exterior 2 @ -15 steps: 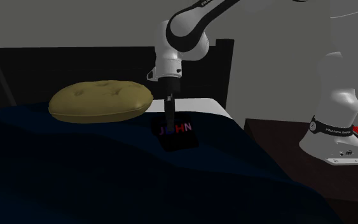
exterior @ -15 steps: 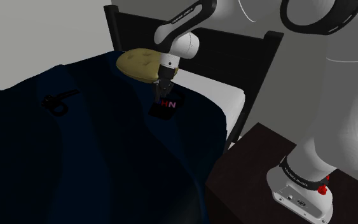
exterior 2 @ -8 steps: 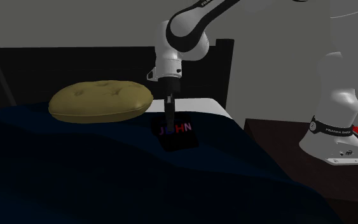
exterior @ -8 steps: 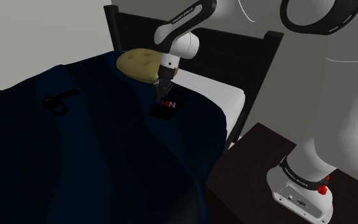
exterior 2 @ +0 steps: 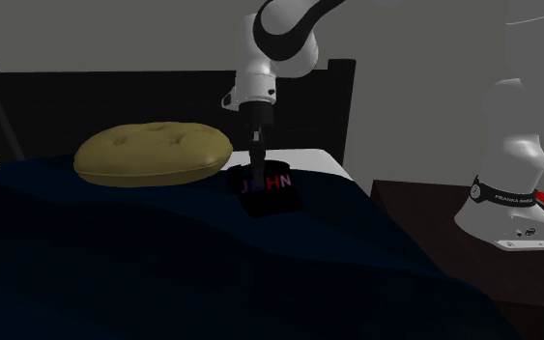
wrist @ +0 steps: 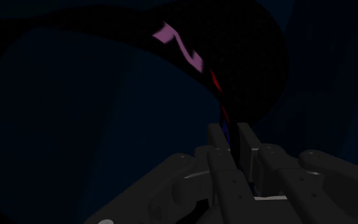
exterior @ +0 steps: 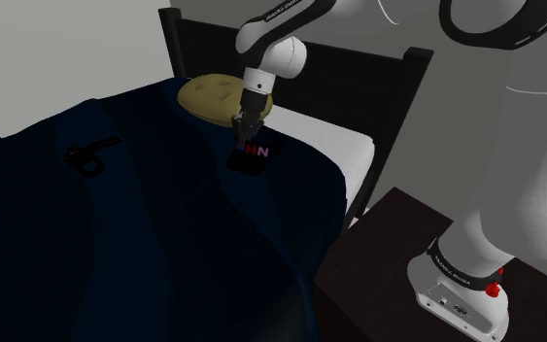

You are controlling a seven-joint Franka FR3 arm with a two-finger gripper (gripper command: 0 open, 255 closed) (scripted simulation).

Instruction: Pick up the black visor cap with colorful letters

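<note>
The gripper (exterior 2: 257, 172) is clamped on the cap's (exterior 2: 268, 189) thin edge, fingers nearly together. The cap sits near the bed's (exterior 2: 163, 261) head edge, just beside the pillow (exterior 2: 152, 152). It seems barely clear of the cover, but the dim view hides any gap. The grasp is done; a clear lift is left.

The room was dim. 1 bed (exterior: 419, 73) stood against a plain grey wall (exterior: 57, 58), its dark headboard (exterior 2: 115, 97) upright behind a rumpled navy blanket (exterior: 116, 233). An olive cushion (exterior 2: 154, 152) lay by the headboard, and a strip of white sheet (exterior: 334, 144) showed at the blanket's edge.
</note>
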